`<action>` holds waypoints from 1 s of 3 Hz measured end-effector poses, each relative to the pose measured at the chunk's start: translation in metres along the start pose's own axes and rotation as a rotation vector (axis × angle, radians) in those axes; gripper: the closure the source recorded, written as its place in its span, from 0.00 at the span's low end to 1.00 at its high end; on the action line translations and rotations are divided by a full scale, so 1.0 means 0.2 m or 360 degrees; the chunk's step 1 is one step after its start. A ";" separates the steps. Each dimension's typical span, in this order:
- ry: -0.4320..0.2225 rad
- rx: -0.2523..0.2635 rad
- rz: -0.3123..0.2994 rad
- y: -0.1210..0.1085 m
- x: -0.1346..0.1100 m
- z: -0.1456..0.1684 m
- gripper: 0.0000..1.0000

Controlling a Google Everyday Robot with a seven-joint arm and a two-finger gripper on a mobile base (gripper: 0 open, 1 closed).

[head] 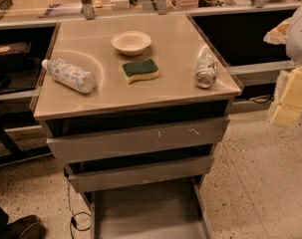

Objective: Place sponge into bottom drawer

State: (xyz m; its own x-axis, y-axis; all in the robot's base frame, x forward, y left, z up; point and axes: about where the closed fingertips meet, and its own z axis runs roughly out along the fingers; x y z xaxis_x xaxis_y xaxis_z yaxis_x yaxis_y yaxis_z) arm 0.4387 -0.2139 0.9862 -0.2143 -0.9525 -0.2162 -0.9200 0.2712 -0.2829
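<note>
At the lower left of the frame a dark cable [72, 217] loops over the speckled floor beside the desk [105, 101]. On the left part of the desk top a clear plastic bottle [69, 75] lies on its side, its cap pointing to the upper left. To its right, toward the back of the top, a pale bowl [131, 42] stands upright. Just in front of the bowl, near the middle of the top, lies the sponge [139, 69]. It lies flat with its dark green side up and its yellow body showing along the front edge, and it touches neither the bowl nor the bottle.

Below the top come three grey drawers. The upper drawer [140, 139] has a scratched front, and the middle drawer [140, 174] has a plain one. The bottom drawer [146, 209] is pulled out toward the lower edge of the frame, with its flat floor in view between low side walls.

Further right on the top a drink can [206, 70] lies on its side near the right edge. My gripper [292, 96] hangs at the far right edge of the frame, off the desk and well apart from the sponge. It is partly cut off by the frame, and it is fully open.
</note>
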 end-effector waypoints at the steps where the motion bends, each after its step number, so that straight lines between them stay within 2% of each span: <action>1: 0.0000 0.0000 0.0000 0.00 0.00 0.00 0.00; 2: 0.0004 0.0008 -0.0017 -0.07 -0.10 0.00 0.00; 3: -0.0009 -0.0006 -0.0060 -0.20 -0.28 0.00 0.00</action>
State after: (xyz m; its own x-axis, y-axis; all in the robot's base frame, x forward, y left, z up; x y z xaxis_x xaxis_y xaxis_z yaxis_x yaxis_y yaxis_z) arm 0.4867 -0.1718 1.0084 -0.1773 -0.9613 -0.2109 -0.9287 0.2343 -0.2875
